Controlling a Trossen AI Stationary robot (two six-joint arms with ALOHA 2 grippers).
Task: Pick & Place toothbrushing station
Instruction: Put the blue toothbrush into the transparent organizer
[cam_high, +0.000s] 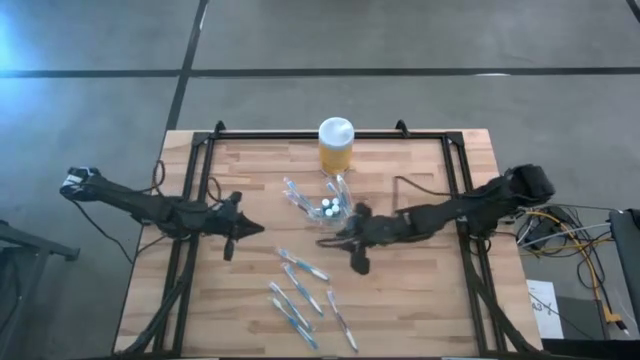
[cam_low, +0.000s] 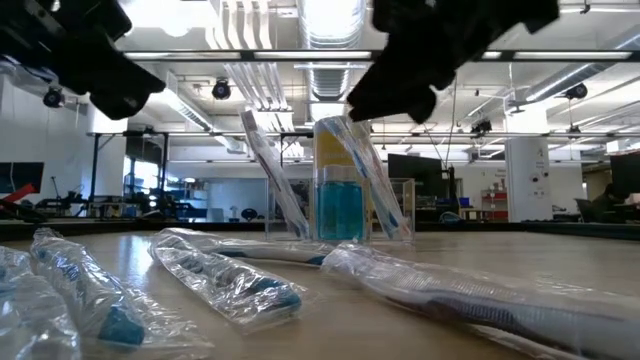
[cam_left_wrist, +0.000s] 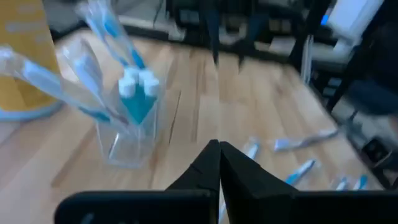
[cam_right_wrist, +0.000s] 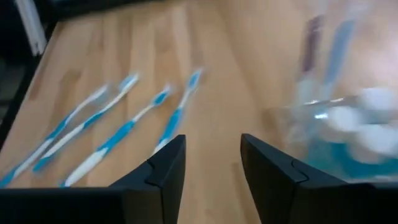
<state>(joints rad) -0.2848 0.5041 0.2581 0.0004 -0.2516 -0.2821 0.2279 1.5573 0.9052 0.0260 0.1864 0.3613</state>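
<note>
Right gripper (cam_right_wrist: 211, 180), jaws apart and empty, sits just beside the holder (cam_high: 331, 207); a careless swing could topple it. Left gripper (cam_left_wrist: 219, 163) is closed, empty.

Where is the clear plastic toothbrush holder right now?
In the high view, the clear plastic toothbrush holder stands mid-table, just in front of the yellow jar with a white lid, beside the right claw.

Robotics lab or workshop, exposed ceiling ducts (cam_low: 330, 85) and strip lights, monitors and workbenches behind wooden table (cam_high: 420, 290), concrete floor.
</note>
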